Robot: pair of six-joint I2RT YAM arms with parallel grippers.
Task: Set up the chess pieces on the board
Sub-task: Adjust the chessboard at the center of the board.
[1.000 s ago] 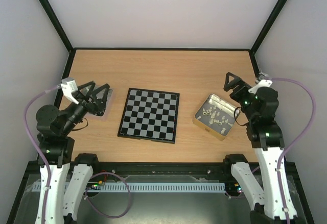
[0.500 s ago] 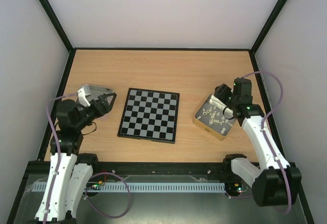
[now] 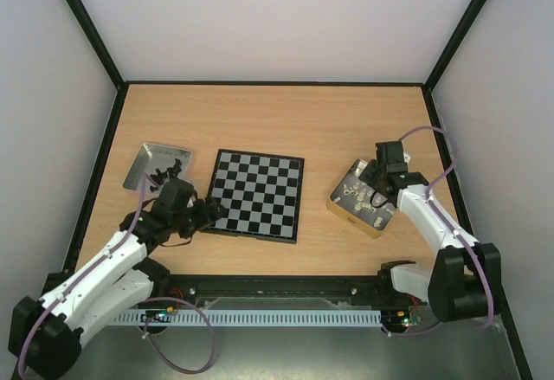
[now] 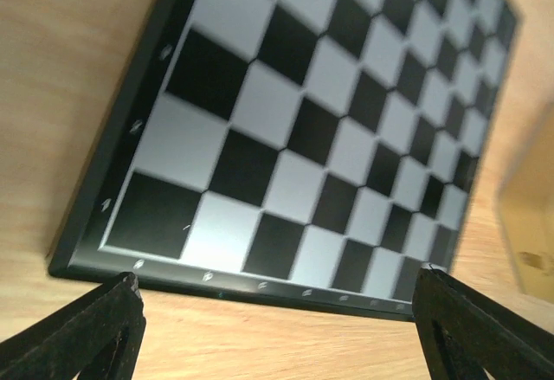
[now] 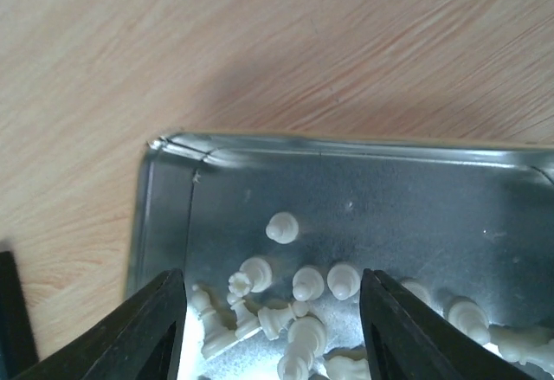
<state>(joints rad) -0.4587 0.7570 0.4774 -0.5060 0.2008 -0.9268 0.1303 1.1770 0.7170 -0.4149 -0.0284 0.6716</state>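
Note:
The board [image 3: 254, 195] lies flat mid-table with no pieces on it. Black chess pieces [image 3: 164, 172] lie in a metal tin [image 3: 149, 155] left of it. Cream-white chess pieces [image 3: 363, 195] lie in a second tin [image 3: 339, 198] to its right. My left gripper [image 3: 214, 211] is open and empty, low at the board's near-left corner; the left wrist view shows the board [image 4: 329, 120] just ahead of the gripper [image 4: 277, 283]. My right gripper [image 3: 378, 185] is open above the white pieces. In the right wrist view its jaws [image 5: 273, 278] straddle several white pieces [image 5: 281, 227].
The right tin's rim [image 5: 346, 148] and bare wood show beyond the white pieces. Black frame rails edge the table on the left, right and far sides. Some white pieces lie on their sides and others stand upright, close together.
My left arm has swung from the black-piece tin down to the board's near-left corner. My right gripper has moved from the far right to over the tin of white pieces.

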